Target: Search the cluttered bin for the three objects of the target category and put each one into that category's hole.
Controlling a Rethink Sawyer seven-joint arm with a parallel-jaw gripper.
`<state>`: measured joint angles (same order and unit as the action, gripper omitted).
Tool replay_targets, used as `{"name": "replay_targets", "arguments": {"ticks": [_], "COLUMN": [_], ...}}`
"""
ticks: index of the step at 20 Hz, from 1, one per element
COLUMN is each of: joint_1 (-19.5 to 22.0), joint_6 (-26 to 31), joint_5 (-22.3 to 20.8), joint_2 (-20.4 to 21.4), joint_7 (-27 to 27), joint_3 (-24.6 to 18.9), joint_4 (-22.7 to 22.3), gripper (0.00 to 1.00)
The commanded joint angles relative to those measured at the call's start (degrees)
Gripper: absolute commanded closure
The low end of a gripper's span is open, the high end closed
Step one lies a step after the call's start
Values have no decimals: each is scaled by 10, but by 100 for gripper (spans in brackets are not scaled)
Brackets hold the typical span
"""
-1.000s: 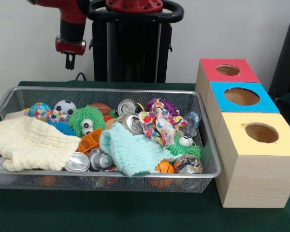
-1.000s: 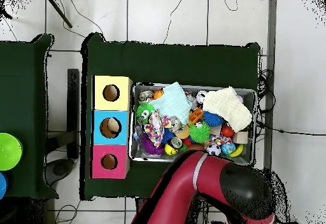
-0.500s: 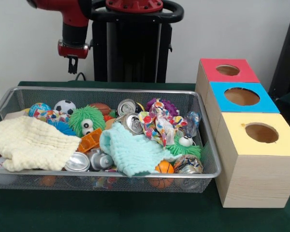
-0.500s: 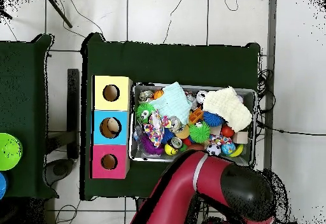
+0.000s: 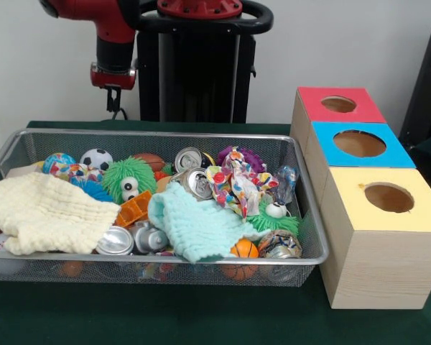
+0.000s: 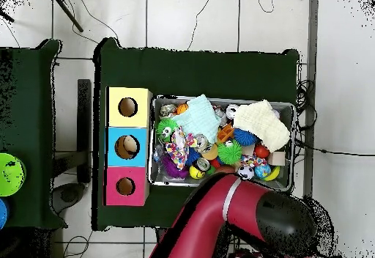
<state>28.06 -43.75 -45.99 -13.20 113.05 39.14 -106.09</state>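
Note:
A wire mesh bin is packed with clutter: silver cans, a soccer ball, an orange ball, green fuzzy toys, a pale yellow cloth and a mint cloth. To its right stand three boxes with round holes: red, blue and yellow. My gripper hangs behind the bin's far left rim, touching nothing. From overhead, the red arm covers the gripper beside the bin.
A crumpled patterned wrapper and a purple toy lie in the bin's right part. In the overhead view the boxes, yellow, blue and red, line the bin's left side. Green cloth covers the table.
The gripper has drifted slightly right and a little lower behind the bin's far rim. Nothing in the bin has moved.

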Motion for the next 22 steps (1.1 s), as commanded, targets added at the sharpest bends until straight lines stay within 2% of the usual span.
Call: {"name": "replay_targets", "arguments": {"ticks": [1, 22], "joint_1": [7, 28], "joint_6": [62, 183], "joint_5": [-31, -75], "joint_2": [14, 110], "joint_7": [85, 87], "joint_3": [-141, -234], "joint_4": [44, 62], "gripper": [100, 100]}}
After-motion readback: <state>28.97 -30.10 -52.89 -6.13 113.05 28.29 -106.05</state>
